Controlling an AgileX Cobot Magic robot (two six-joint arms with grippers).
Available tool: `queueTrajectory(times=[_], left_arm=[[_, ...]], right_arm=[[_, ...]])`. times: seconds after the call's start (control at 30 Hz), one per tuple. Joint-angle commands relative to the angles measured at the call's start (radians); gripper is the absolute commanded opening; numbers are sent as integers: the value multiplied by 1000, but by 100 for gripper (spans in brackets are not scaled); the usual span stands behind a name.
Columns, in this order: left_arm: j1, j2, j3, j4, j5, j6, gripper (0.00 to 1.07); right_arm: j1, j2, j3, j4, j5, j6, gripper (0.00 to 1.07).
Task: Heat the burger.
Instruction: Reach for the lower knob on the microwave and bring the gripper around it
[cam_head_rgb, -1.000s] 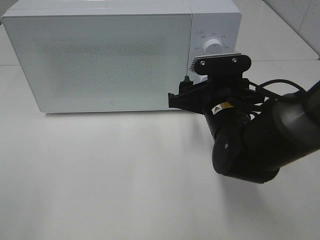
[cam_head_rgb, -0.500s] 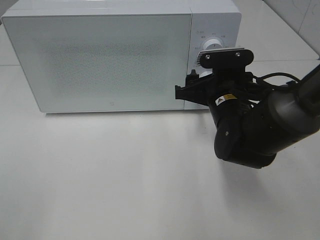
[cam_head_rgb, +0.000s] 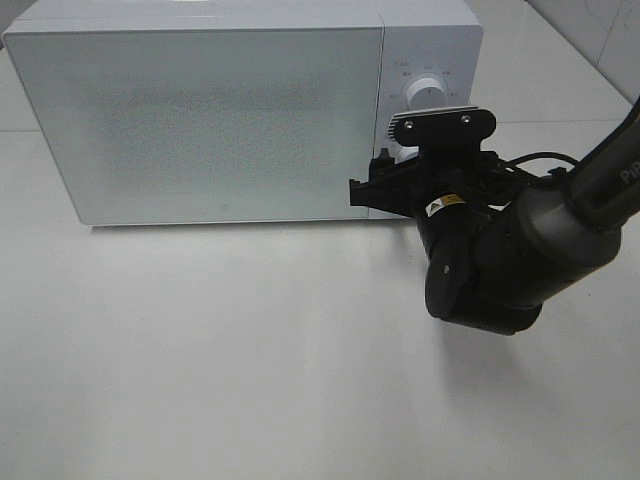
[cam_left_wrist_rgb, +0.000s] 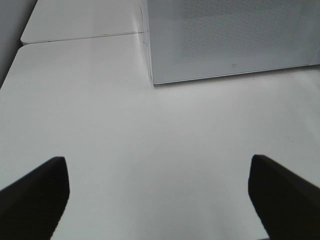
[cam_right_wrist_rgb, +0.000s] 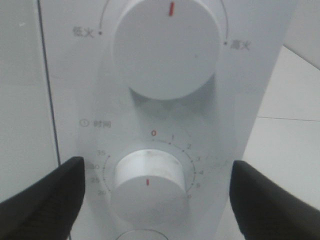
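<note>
Hovering right in front of the microwave's control panel, on the 3 o'clock side of the closed door, the right end effector has its fingers spread wide on either side of the timer knob, gripping nothing. The left end effector is equally wide open and empty above the bare table, with the microwave's corner at its 1 o'clock.

The burger shows in no view. With the frosted door shut, it is probably already inside, though that cannot be confirmed. Loading and closing look done.

The timer's red mark sits opposite the printed 0, so no time has been set yet, while the power knob above points straight up. What seems left is setting the timer and later taking the burger out.
</note>
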Motion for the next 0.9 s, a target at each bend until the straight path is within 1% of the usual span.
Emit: queueTrajectory(times=[0.03, 0.57, 0.63, 0.67, 0.73, 0.77, 0.83, 0.87, 0.9], left_arm=[[2, -24, 3, -10, -3, 1, 89], [2, -24, 3, -10, -3, 1, 89], [2, -24, 3, -10, -3, 1, 89], [2, -24, 3, -10, -3, 1, 89], [2, -24, 3, -10, -3, 1, 89], [2, -24, 3, -10, -3, 1, 89], [2, -24, 3, -10, -3, 1, 89], [2, -24, 3, -10, -3, 1, 89], [2, -24, 3, -10, -3, 1, 89]], right_arm=[[-7, 0, -7, -16, -14, 11, 76], [-12, 1, -14, -51, 6, 14, 74], [-12, 1, -20, -56, 9, 14, 71], [-12, 1, -20, -56, 9, 14, 71], [-12, 1, -20, -55, 12, 14, 65], [-12, 1, -20, -55, 12, 14, 65], [-12, 1, -20, -56, 30, 14, 58], [-12, 1, -20, -56, 30, 14, 58], [-12, 1, -20, -57, 40, 14, 53]])
